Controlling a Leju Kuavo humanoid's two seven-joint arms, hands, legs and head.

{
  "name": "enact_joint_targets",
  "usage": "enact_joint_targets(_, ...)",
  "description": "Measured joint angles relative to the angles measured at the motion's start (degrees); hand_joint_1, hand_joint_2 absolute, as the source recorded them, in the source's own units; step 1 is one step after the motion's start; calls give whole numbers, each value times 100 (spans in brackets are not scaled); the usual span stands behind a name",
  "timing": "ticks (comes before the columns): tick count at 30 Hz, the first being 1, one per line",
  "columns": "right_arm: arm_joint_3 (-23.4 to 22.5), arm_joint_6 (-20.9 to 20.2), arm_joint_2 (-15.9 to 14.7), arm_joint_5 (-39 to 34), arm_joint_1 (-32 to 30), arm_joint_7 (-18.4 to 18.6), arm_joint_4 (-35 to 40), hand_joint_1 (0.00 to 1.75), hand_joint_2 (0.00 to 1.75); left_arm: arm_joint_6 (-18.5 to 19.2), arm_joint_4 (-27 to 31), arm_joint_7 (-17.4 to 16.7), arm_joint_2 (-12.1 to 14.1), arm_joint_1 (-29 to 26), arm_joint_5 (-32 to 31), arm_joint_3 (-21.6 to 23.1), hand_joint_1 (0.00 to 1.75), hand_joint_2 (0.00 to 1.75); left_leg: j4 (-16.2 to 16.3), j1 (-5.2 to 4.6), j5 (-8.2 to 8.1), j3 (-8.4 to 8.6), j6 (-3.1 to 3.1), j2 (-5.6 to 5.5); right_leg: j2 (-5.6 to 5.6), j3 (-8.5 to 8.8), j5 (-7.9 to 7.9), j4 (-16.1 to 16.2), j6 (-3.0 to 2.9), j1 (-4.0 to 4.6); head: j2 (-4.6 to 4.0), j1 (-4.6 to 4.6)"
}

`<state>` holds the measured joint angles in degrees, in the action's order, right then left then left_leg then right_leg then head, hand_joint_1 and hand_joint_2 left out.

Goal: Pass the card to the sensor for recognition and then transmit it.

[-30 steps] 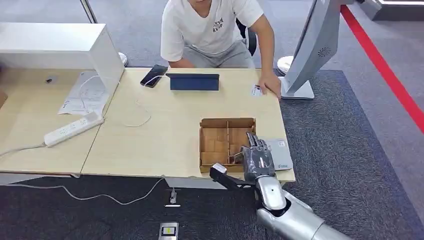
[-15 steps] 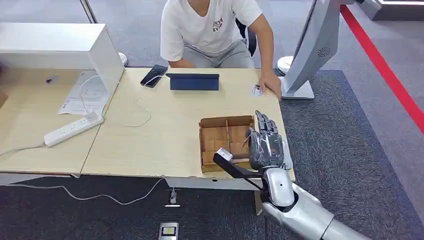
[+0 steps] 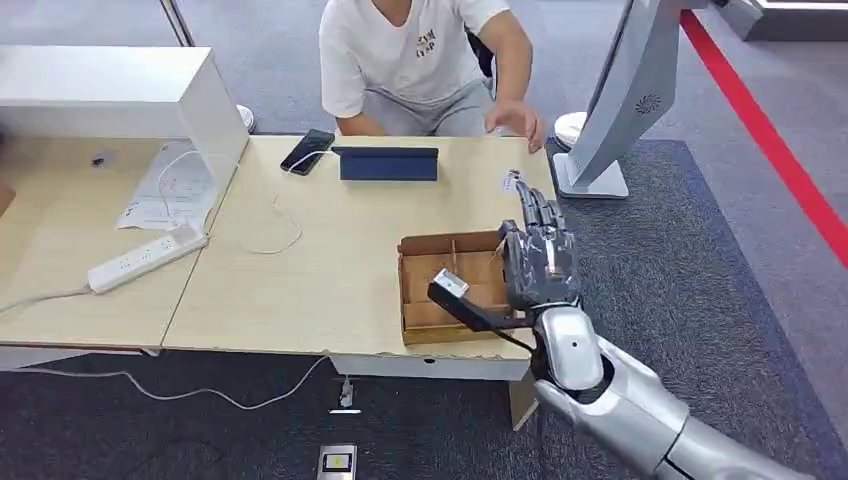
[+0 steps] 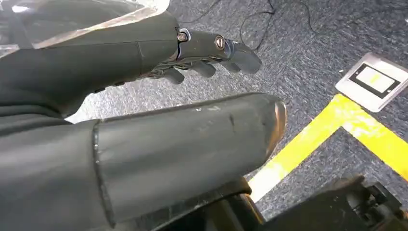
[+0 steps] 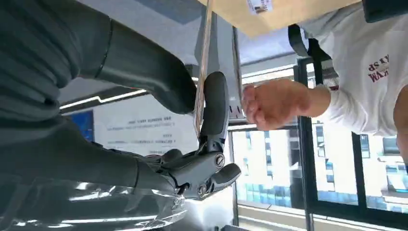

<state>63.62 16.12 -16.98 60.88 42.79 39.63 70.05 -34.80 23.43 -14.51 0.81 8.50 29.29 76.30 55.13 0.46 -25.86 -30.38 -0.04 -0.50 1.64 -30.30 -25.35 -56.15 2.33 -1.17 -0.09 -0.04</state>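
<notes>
The right hand is pinching a thin card edge-on between thumb and a finger, seen in the right wrist view, and is hovering over the right end of the box on the surface. The person's hand is reaching in just beyond the far edge, so the card is probably lying with its long axis pointing toward that hand, which is well nearer this arm. The left hand is hanging over the floor holding nothing, fingers loosely apart.
</notes>
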Motion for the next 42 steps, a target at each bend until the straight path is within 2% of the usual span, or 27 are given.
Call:
enact_joint_targets(3, 61, -371, -4, -364, 269, 0, 20, 175, 175, -11, 0, 22, 0, -2, -44, 0, 0, 0, 0, 0, 0, -2, 0, 0, 0, 0, 1, -2, 0, 0, 0, -2)
enact_joint_targets(5, 120, -473, 4, -619, 481, 0, 15, 175, 175, 20, -4, 22, -9, 6, -125, 0, 0, 0, 0, 0, 0, -2, 0, -1, 0, 0, 1, -3, -1, 0, 0, -2)
enact_joint_targets(8, 197, -506, 64, -875, 856, 0, -13, 175, 175, 90, -13, 2, -13, 53, -217, 0, 0, 0, 0, 0, 1, -3, 0, -1, 0, -1, 2, -4, -1, 0, 0, 0)
enact_joint_targets(13, 210, -385, 249, -814, 1298, 7, -216, 175, 175, 290, -17, -161, -15, 142, -515, 2, 0, 0, 0, 2, 1, -2, -1, -5, 0, -1, 2, -3, -1, 1, 0, 0)
enact_joint_targets(18, 98, -213, 405, -520, 1360, 7, -509, 175, 175, 387, -17, -341, 7, 222, -754, 2, 0, 0, 0, 2, 1, -4, -1, -5, 0, 0, 2, -3, -1, 2, 0, 0)
enact_joint_targets(27, -98, -138, 680, -346, 1406, 9, -1089, 175, 175, 463, -17, -407, 44, 219, -837, -2, 0, 0, 1, 2, 1, -3, -1, -6, 0, 0, 2, -3, -1, 2, 0, -2)
enact_joint_targets(34, -212, -18, 793, -409, 1414, 11, -1458, 175, 175, 455, -17, -422, 70, 169, -822, -26, 0, 0, 1, 2, 1, -3, -1, -6, 0, 0, 2, -2, -2, 2, 0, 0)
enact_joint_targets(38, -218, 58, 820, -451, 1413, 13, -1631, 175, 175, 297, -17, -378, 48, 110, -802, -50, 0, 0, 1, 2, 1, -3, -1, -5, 0, -1, 2, -2, -2, 2, 0, 0)
enact_joint_targets(40, -221, 67, 815, -470, 1412, 11, -1707, 10, 175, 295, -17, -369, 26, 97, -818, -52, 0, 0, 1, 2, 1, -3, -1, -5, 0, -1, 2, -2, -2, 1, 0, 0)
enact_joint_targets(41, -227, 71, 813, -470, 1412, 13, -1739, 0, 175, 302, -17, -367, 24, 95, -820, -52, 0, 0, 1, 2, 1, -4, -1, -5, 0, -1, 2, -1, -2, 1, 0, 0)
enact_joint_targets(42, -236, 85, 811, -462, 1412, 11, -1766, 0, 175, 308, -17, -367, 17, 95, -824, -52, 0, 0, 2, 2, 1, -4, -1, -5, 0, -2, 2, -1, -1, 1, 0, 0)
